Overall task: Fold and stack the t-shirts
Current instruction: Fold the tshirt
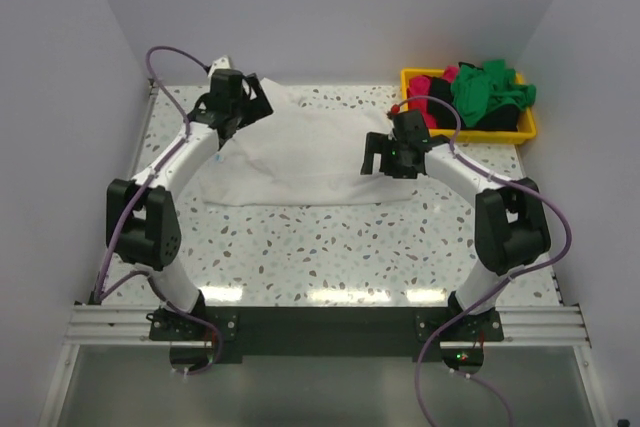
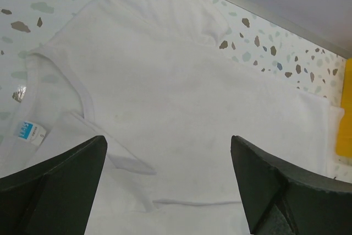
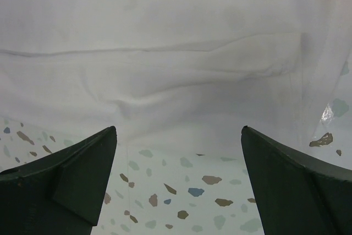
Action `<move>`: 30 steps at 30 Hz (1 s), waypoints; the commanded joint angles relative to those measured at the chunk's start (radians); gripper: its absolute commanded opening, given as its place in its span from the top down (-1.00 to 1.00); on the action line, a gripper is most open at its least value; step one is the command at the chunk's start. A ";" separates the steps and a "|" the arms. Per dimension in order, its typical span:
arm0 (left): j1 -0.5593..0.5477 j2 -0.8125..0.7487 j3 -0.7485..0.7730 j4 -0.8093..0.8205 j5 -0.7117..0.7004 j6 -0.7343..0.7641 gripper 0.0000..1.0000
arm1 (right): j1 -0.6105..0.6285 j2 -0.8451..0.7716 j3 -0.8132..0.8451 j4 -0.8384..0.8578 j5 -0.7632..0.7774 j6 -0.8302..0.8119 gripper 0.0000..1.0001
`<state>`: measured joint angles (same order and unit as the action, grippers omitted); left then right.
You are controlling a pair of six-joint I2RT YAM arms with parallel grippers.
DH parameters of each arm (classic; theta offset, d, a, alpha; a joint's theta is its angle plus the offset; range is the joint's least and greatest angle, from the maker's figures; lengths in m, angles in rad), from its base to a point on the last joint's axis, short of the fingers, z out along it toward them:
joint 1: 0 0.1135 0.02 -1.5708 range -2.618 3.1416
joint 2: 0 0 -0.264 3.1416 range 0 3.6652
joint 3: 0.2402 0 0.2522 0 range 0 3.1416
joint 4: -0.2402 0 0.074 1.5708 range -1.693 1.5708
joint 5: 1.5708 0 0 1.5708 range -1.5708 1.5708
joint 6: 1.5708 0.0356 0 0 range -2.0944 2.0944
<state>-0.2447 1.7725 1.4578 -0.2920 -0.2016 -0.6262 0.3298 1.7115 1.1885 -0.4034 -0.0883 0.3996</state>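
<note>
A large plain white cloth t-shirt (image 1: 300,152) lies spread on the speckled terrazzo desk (image 1: 330,247), toward the far side. Everything below is placed relative to that shirt.

Your left arm (image 1: 150,217) reaches to the shirt's far left corner. The left jaws stand wide open above the cloth and hold nothing. In the left wrist view, the two dark fingers (image 2: 55,185) sit far apart at the bottom of the picture. Between and beyond them you see the white t-shirt (image 2: 181,108), its ribbed neckline (image 2: 66,75) curving on the left. A small blue and white label (image 2: 28,132) lies just inside the neckline.

Your right arm (image 1: 510,227) reaches to the shirt's right edge, on the near side. The right jaws are also wide open and empty. In the right wrist view, the dark fingers (image 3: 60,185) frame bare speckled desk (image 3: 181,196). The shirt's edge (image 3: 165,130) lies just beyond them, with soft creases running across the white cloth (image 3: 165,37).

To the right of the white shirt, at the far right corner of the desk, stands a yellow plastic bin (image 1: 527,132), apart from the shirt. Three more shirts are bundled in it: a bright green t-shirt (image 1: 485,92) on top, a magenta-pink t-shirt (image 1: 425,87) at the side nearest the white shirt, and a black t-shirt (image 1: 495,125) underneath the green one.
</note>
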 commanded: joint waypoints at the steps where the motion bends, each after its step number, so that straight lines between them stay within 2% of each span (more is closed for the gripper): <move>1: -0.002 -0.057 -0.088 -0.041 0.089 0.048 -1.00 | -0.002 -0.032 0.014 -0.001 0.015 -0.013 -0.97; 7: -0.011 -0.099 -0.253 -0.010 0.244 0.019 -1.00 | -0.003 -0.021 0.023 0.014 0.019 0.004 -0.97; 10: -0.036 -0.035 -0.294 0.016 0.327 -0.003 -1.00 | -0.003 -0.003 0.040 -0.009 0.019 0.001 -0.97; 14: -0.045 0.063 -0.222 0.011 0.317 -0.012 -1.00 | -0.002 -0.009 0.037 -0.017 0.030 -0.011 -0.97; 19: -0.045 0.145 -0.157 0.082 0.309 -0.030 -1.00 | -0.003 -0.007 0.029 -0.015 0.038 -0.010 -0.97; 25: -0.045 0.248 0.001 0.042 0.291 -0.007 -1.00 | -0.003 0.002 0.036 -0.025 0.041 -0.016 -0.97; 30: -0.045 0.288 0.048 -0.005 0.271 0.011 -1.00 | -0.003 0.008 0.048 -0.014 0.047 -0.018 -0.97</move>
<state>-0.2920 2.0434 1.4593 -0.2779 0.0837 -0.6415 0.3298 1.7142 1.1942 -0.4122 -0.0620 0.3985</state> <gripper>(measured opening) 0.997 0.986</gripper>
